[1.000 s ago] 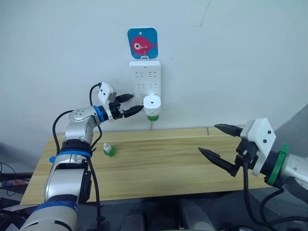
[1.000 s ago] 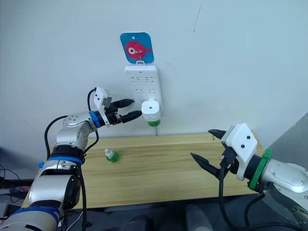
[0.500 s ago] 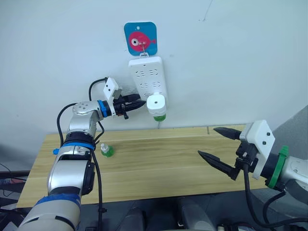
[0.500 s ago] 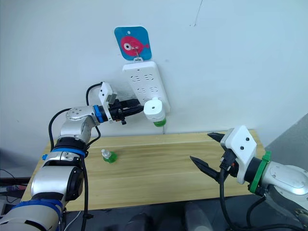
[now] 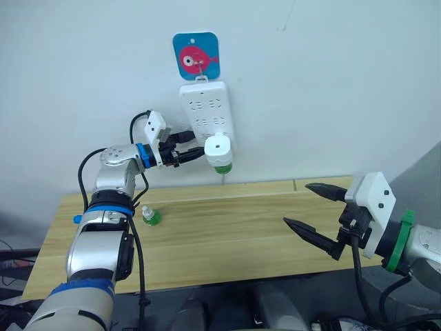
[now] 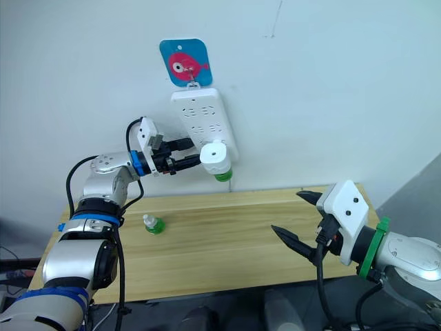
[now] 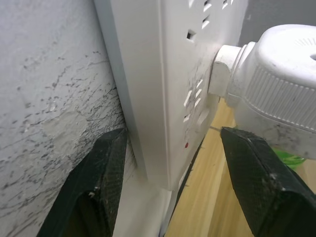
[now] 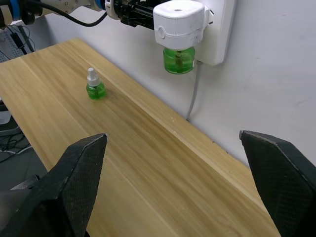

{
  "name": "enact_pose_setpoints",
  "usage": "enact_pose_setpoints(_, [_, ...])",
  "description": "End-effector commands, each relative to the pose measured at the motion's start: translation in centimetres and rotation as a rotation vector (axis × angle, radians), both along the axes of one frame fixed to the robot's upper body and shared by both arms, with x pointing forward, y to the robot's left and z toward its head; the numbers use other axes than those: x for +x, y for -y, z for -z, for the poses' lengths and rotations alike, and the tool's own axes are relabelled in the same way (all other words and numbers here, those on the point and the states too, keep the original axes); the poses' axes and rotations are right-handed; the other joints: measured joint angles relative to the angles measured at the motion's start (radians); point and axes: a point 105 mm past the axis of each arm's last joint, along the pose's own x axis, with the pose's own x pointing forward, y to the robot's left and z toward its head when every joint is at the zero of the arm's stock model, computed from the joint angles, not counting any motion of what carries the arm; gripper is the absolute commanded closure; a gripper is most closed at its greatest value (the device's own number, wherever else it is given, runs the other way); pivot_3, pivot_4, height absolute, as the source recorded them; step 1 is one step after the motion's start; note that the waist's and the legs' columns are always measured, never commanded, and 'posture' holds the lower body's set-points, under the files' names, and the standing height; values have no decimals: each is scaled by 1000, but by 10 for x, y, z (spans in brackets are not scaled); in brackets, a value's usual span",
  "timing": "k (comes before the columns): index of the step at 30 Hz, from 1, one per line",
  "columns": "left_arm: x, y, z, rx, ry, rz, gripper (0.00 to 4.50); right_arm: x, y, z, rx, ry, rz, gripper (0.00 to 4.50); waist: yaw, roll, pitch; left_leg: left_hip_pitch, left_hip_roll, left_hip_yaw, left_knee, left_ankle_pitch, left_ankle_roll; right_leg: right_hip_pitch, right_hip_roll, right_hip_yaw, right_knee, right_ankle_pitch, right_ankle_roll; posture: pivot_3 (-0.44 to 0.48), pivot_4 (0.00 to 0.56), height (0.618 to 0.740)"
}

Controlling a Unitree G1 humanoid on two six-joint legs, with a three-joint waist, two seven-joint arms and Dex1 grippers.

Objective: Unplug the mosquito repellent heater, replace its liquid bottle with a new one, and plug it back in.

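The mosquito repellent heater, a green bottle under it, is plugged into the white power strip on the pale wall. The left gripper is spread beside it, holding nothing. Below, a spare green bottle stands on the wooden table; the right gripper hangs open, empty, well apart.

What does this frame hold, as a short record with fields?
heater: plugged into the strip, green bottle under it
strip: white, hung on the wall below a blue fish hook
spare bottle: upright on the table's left part
table: wooden
left tool: open, raised beside the heater, not gripping it
right tool: open, over the table's right end, holding nothing
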Motion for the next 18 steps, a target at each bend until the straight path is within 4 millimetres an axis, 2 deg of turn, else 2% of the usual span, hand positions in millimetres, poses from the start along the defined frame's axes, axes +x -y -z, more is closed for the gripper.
enact_pose_setpoints(1, [1, -10, -17, -12, 68, -68, 1430, -4, -5, -9, -2, 55, -23, 0, -4, 0, 0, 0, 0, 0, 1, 0, 0, 1, 0, 0, 0, 0, 0, -286, 160, 740])
enact_pose_setpoints(5, [-1, -8, -13, -40, 43, -75, 1430, -4, -6, -9, 0, 54, -28, 0, -6, 0, 0, 1, 0, 2, 1, 0, 0, 1, 1, 2, 1, 1, 2, -266, 160, 740])
enact_pose_setpoints(9, [-1, 6, -7, -29, 10, -23, 1430, -3, -7, -10, -1, 54, -41, 0, -4, 0, 0, 0, 0, 1, 1, 0, 0, 1, 1, 1, 0, 1, 2, -260, 159, 740])
enact_pose_setpoints(18, [-6, 22, -19, -52, 2, 79, 1430, -4, -8, -9, 4, 50, -45, 0, 0, 0, 0, -1, -1, 1, 1, 0, 0, 0, 0, 1, -1, 1, 2, -260, 159, 740])
